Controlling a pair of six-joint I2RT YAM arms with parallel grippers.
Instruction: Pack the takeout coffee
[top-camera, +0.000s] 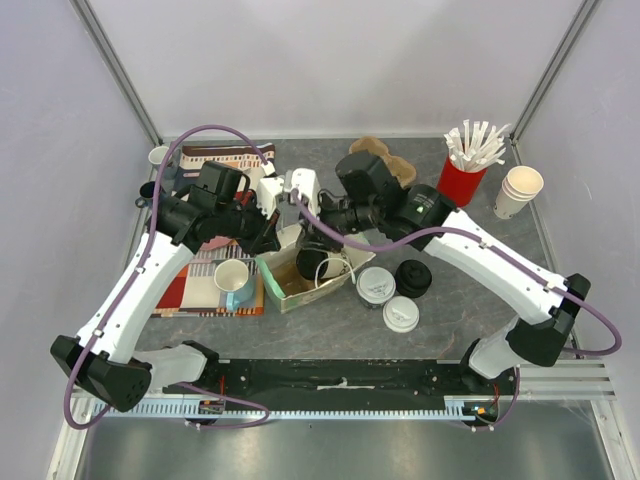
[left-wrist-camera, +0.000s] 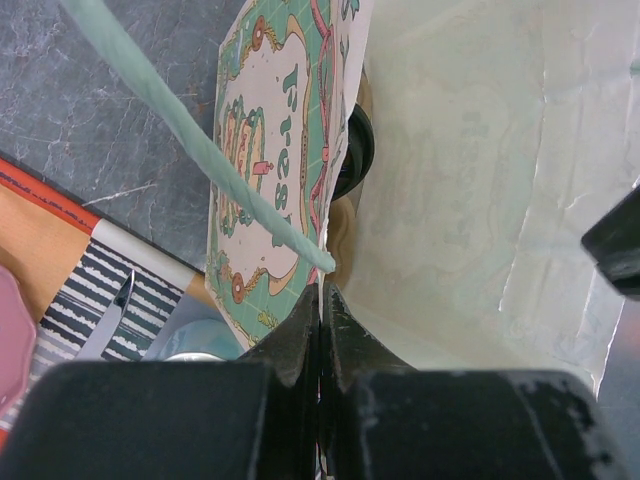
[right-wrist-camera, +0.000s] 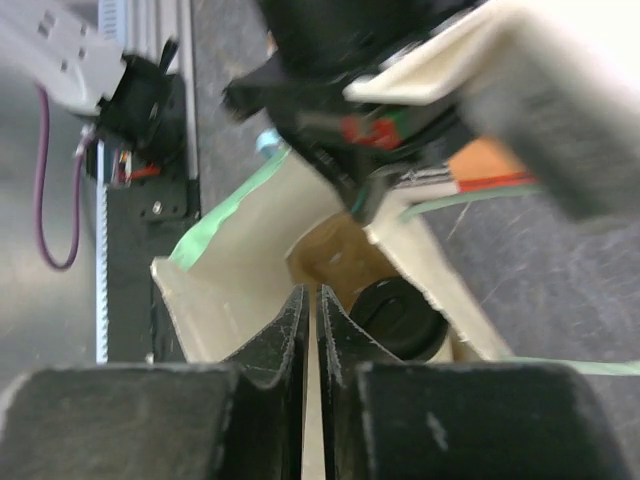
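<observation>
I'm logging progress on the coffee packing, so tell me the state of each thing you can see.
Paper bag: open, upright.
Left tool: shut on the bag's rim.
Right tool: shut above the bag's rim.
Black cup: inside the bag.
Two white-lidded cups: lidded, upright, outside the bag.
Black lid: loose, outside the bag.
Stacked paper cups: nested, upright.

The whole table (top-camera: 330, 325) is being looked down on from high up, from behind the two arms (top-camera: 130, 300). The paper bag (left-wrist-camera: 450, 180) is being looked at from very close by each wrist camera, one from either side. That bag's open top is being shown in all three views.
</observation>
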